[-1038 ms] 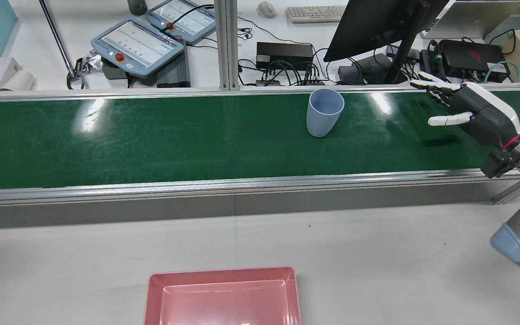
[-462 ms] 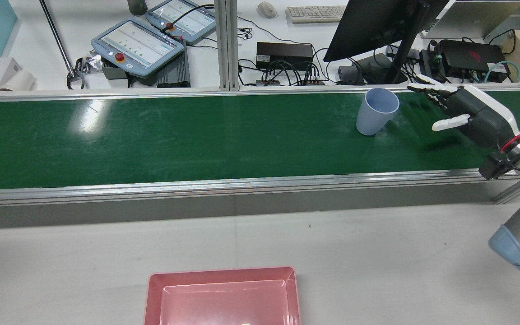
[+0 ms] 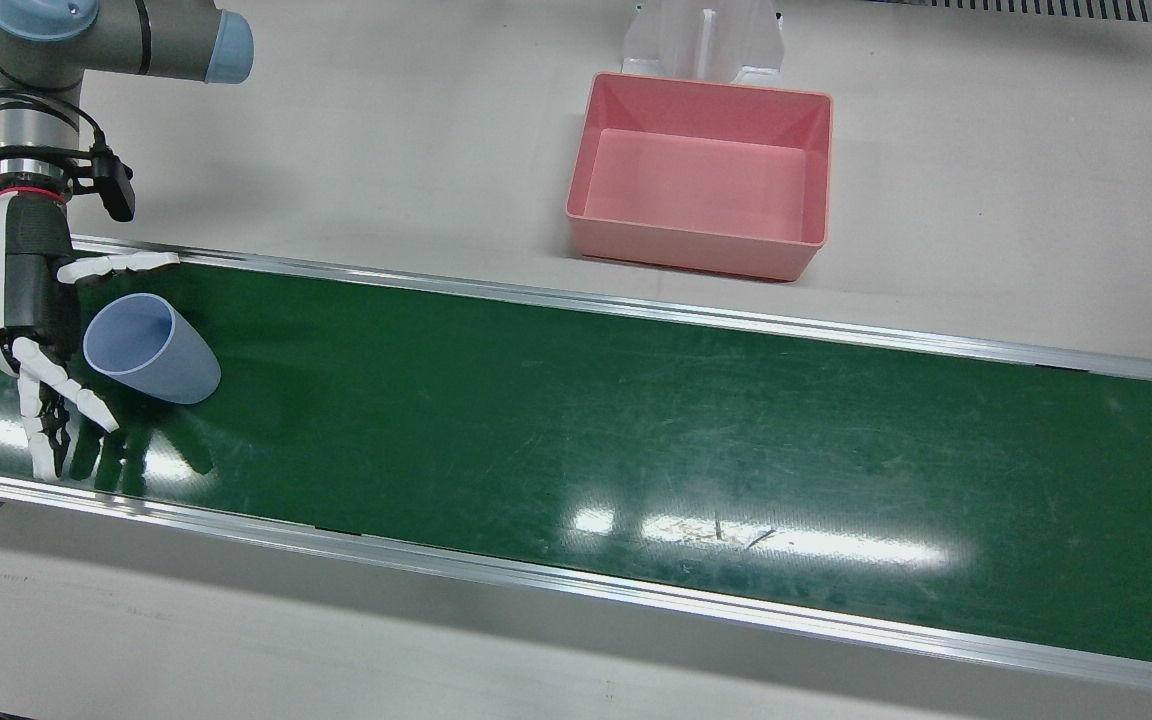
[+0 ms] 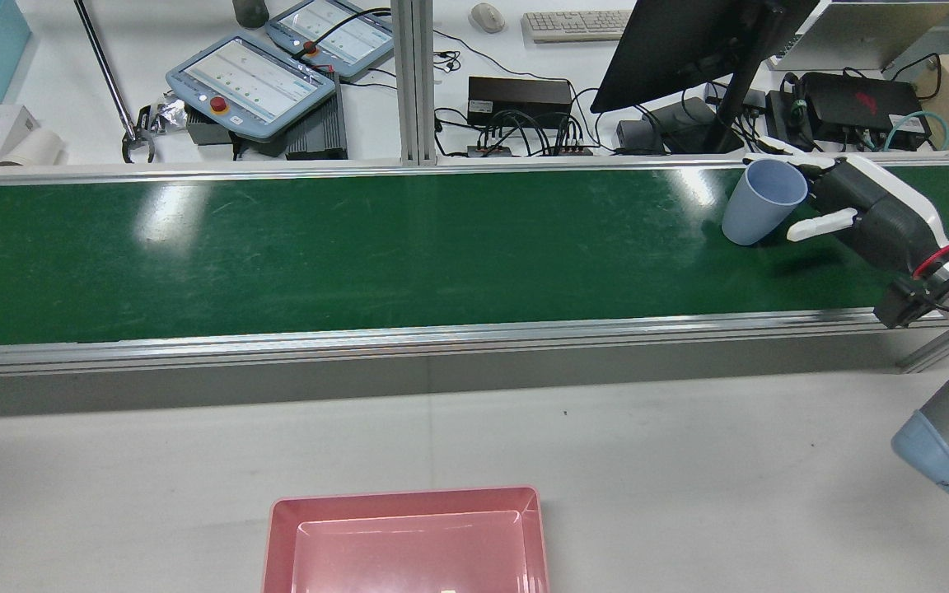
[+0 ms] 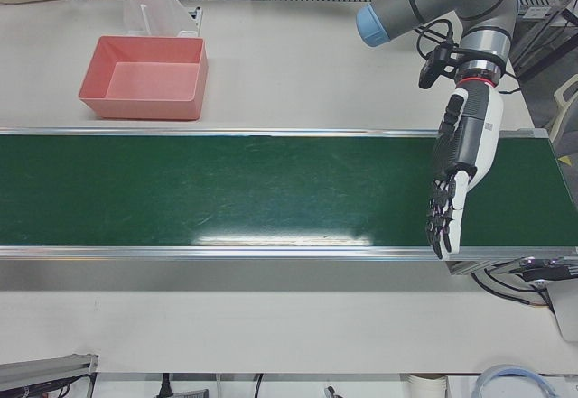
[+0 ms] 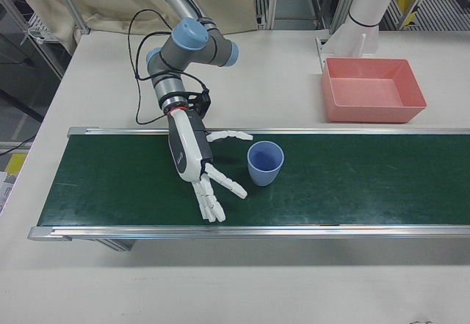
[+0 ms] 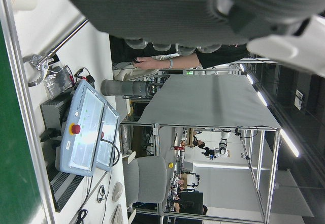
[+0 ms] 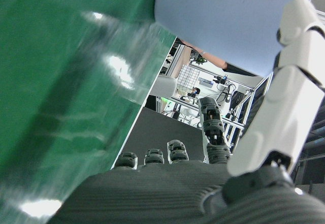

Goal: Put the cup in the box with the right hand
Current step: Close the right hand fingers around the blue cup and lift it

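1. A long green conveyor belt (image 3: 636, 420) is seen running across the station between aluminium rails, with pale table surface on both sides.
2. The pink box (image 3: 701, 170) is set on the pale table on the robot's side of the belt, well apart from the cup, and nothing is seen inside it.
3. The right arm (image 6: 187, 48) is reached over the belt at its right end, and the right hand (image 6: 198, 162) is starting to close around the cup, fingers (image 6: 213, 203) still extended across the belt and thumb (image 6: 229, 136) stretched out sideways; nothing is gripped by it yet.
4. The left hand (image 5: 456, 177) is held over the opposite end of the belt, fingers straight and pointing down towards the far rail, with nothing in it.
5. The light blue cup (image 6: 265, 162) is stood upright on the belt, mouth up, in the space between the right hand's thumb and fingers and just beside the palm; whether it is touched by the hand cannot be told.
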`<state>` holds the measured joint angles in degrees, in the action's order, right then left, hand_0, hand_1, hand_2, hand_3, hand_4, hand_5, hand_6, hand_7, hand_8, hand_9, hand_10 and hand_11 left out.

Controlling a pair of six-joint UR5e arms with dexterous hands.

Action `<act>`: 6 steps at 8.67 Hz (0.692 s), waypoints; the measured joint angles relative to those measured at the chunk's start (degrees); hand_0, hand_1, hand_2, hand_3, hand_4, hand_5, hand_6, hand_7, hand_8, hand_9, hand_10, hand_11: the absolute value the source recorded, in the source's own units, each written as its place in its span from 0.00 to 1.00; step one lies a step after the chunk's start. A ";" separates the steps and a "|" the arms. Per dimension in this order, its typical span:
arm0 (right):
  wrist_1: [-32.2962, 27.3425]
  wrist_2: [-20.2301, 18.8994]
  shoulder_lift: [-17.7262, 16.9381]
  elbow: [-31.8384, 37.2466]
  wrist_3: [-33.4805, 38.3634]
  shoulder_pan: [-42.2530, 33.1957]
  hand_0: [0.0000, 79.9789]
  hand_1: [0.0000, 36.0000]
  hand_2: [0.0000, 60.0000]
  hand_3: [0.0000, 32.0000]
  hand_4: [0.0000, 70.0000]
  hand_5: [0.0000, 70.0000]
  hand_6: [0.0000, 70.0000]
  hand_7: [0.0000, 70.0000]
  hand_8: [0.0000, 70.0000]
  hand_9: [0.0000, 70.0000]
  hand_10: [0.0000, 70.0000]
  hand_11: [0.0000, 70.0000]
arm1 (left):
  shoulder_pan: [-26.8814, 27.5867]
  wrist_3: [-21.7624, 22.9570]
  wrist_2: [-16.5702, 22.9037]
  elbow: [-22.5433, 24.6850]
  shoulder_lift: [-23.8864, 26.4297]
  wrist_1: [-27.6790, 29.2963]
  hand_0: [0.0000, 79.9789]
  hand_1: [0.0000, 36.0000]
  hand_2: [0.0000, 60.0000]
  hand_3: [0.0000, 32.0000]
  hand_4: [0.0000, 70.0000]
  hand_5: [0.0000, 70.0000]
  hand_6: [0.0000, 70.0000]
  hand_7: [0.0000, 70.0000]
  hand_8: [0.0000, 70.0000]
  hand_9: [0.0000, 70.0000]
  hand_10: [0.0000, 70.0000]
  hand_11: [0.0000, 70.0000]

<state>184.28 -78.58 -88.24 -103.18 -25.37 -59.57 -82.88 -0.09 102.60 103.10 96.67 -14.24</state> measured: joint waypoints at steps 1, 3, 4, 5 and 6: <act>-0.03 0.03 0.00 0.00 0.09 -0.08 0.70 1.00 1.00 0.00 0.35 0.23 0.33 1.00 0.42 0.73 0.34 0.55 | 0.00 0.00 -0.01 -0.01 0.00 0.00 0.00 0.00 0.00 0.00 0.00 0.00 0.00 0.00 0.00 0.00 0.00 0.00; -0.05 0.17 0.00 0.11 0.35 -0.16 0.70 1.00 1.00 0.00 0.26 0.26 0.45 1.00 0.63 1.00 0.49 0.75 | 0.00 0.00 0.03 0.00 -0.01 0.00 0.00 0.00 0.00 0.00 0.00 0.00 0.00 0.00 0.00 0.00 0.00 0.00; -0.06 0.25 -0.04 0.18 0.43 -0.25 0.69 1.00 1.00 0.00 0.24 0.26 0.44 1.00 0.61 0.98 0.47 0.72 | 0.00 0.00 0.05 -0.01 -0.04 0.00 0.00 0.00 0.00 0.00 0.00 0.00 0.00 0.00 0.00 0.00 0.00 0.00; -0.11 0.43 -0.20 -0.05 0.55 -0.62 0.72 1.00 1.00 0.00 0.30 0.26 0.43 1.00 0.60 0.96 0.46 0.70 | 0.00 0.00 0.03 -0.01 -0.03 0.00 0.00 0.00 0.00 0.00 0.00 0.00 0.00 0.00 0.00 0.00 0.00 0.00; -0.17 0.62 -0.44 -1.09 0.82 -1.42 0.70 1.00 1.00 0.00 0.25 0.26 0.43 1.00 0.59 0.94 0.45 0.69 | 0.00 0.00 0.01 -0.01 -0.02 0.00 0.00 0.00 0.00 0.00 0.00 0.00 0.00 0.00 0.00 0.00 0.00 0.00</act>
<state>184.11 -77.96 -88.68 -104.26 -24.55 -60.99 -82.88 -0.09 102.60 103.09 96.65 -14.24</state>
